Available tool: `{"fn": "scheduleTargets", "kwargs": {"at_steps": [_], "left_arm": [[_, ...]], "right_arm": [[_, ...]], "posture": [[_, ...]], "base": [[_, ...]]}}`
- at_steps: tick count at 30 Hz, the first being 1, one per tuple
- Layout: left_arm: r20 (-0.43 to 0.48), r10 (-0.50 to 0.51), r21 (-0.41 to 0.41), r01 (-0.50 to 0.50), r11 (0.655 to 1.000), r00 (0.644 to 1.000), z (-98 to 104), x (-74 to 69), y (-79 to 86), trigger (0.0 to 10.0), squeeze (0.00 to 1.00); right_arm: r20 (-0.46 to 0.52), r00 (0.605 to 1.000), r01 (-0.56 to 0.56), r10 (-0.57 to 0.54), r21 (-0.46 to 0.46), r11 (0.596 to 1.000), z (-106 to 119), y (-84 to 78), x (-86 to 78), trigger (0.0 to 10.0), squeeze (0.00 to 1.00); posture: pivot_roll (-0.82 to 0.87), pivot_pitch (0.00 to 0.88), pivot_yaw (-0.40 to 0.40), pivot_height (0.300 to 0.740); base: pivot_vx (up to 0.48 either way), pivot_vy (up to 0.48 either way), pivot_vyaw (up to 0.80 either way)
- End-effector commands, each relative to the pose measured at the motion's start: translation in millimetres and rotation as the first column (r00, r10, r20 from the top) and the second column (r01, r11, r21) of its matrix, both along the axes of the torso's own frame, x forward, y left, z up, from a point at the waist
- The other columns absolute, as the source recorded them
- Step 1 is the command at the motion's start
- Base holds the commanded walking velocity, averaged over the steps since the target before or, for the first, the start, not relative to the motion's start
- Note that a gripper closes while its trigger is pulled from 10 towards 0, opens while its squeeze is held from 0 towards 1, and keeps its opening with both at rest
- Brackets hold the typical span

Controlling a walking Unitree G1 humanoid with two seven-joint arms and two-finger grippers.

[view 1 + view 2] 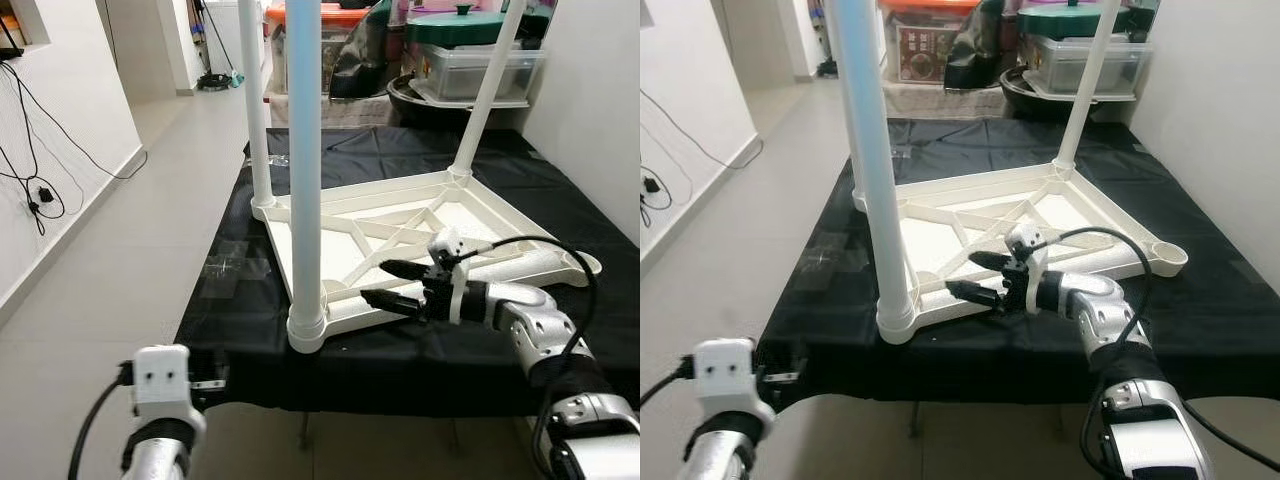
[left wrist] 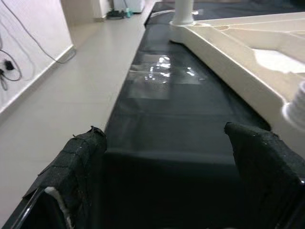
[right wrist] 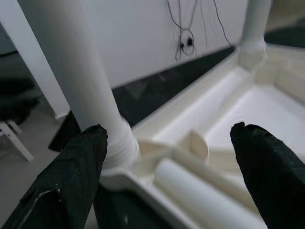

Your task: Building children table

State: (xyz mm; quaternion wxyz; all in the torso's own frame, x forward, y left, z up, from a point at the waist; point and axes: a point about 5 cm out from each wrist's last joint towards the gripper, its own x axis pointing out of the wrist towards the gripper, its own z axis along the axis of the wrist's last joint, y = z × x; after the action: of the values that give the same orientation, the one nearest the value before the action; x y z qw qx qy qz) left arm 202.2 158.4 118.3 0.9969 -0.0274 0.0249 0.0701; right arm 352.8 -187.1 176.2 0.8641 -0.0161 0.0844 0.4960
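1. The tabletop [image 1: 420, 215] lies upside down on the black-covered bench [image 1: 560, 200], its ribbed underside facing up.
2. Three legs stand upright in its corner sockets: the near leg [image 1: 304, 160] at the corner closest to me, one [image 1: 256, 110] at the far left corner, one [image 1: 490, 90] at the far right corner.
3. A loose leg [image 1: 520, 265] lies flat across the tabletop's underside, near its right corner, whose socket [image 1: 583, 266] is open.
4. My right gripper [image 1: 385, 285] hovers over the tabletop's near edge, just right of the near leg, pointing toward it. Its jaws are spread wide and hold nothing; in the right wrist view the near leg's base sits just beside one finger [image 3: 62, 181].
5. My left gripper [image 2: 167, 191] sits low at the bench's near left corner, left of the tabletop. Its jaws are wide apart and hold nothing, with the black cover between them.
6. Plastic bins [image 1: 470, 60] are stacked beyond the bench, behind the tabletop.
7. Cables [image 1: 30, 170] hang on the wall well left of the tabletop.
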Motion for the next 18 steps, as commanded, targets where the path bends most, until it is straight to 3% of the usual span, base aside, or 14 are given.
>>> {"fn": "scheduleTargets", "kwargs": {"at_steps": [1, 5, 6, 7, 14, 18], "left_arm": [[-0.003, -0.009, -0.004, 0.009, 1.0, 1.0, -1.4, -1.2, -0.9, 10.0, 0.0], [0.001, -0.03, -0.014, 0.03, 0.999, 1.0, -0.9, -0.4, -4.0, 10.0, 0.0], [0.0, -0.035, -0.017, 0.035, 0.999, 0.999, -1.0, -0.4, -4.6, 10.0, 0.0], [0.001, -0.041, -0.018, 0.041, 0.999, 0.999, -0.9, -0.5, -5.5, 10.0, 0.0], [0.009, -0.076, 0.055, 0.075, 0.996, 0.997, 2.6, 0.4, -9.7, 10.0, 0.0], [0.005, -0.078, 0.044, 0.078, 0.996, 0.997, 1.8, 0.2, -11.3, 10.0, 0.0]], "right_arm": [[-0.005, 1.0, -0.001, 0.001, 0.035, 0.999, 2.1, 1.4, 2.2, 10.0, 1.0], [0.022, 0.996, -0.088, 0.086, 0.076, 0.993, 8.5, 17.7, 1.7, 10.0, 1.0], [0.011, 0.992, -0.128, 0.127, 0.085, 0.988, 9.3, 21.0, -0.2, 10.0, 0.9], [0.012, 0.987, -0.162, 0.161, 0.103, 0.981, 11.8, 24.8, -1.7, 10.0, 0.0], [0.017, 0.967, -0.253, 0.253, 0.142, 0.957, 17.2, 37.9, -5.3, 10.0, 0.0], [0.023, 0.969, -0.247, 0.246, 0.134, 0.96, 17.2, 41.9, -2.7, 10.0, 0.0]], "posture": [[0.01, 0.003, -0.024, 0.74], [0.01, 0.003, -0.024, 0.74], [0.01, 0.003, -0.024, 0.74], [0.01, 0.003, -0.024, 0.74], [0.01, 0.003, -0.024, 0.74], [0.02, 0.009, -0.031, 0.74]], "base": [[0.0, 0.0, 0.0], [0.0, 0.0, 0.0], [0.0, 0.0, 0.0], [0.0, 0.0, 0.0], [0.0, 0.0, 0.0], [0.0, 0.0, 0.0]]}}
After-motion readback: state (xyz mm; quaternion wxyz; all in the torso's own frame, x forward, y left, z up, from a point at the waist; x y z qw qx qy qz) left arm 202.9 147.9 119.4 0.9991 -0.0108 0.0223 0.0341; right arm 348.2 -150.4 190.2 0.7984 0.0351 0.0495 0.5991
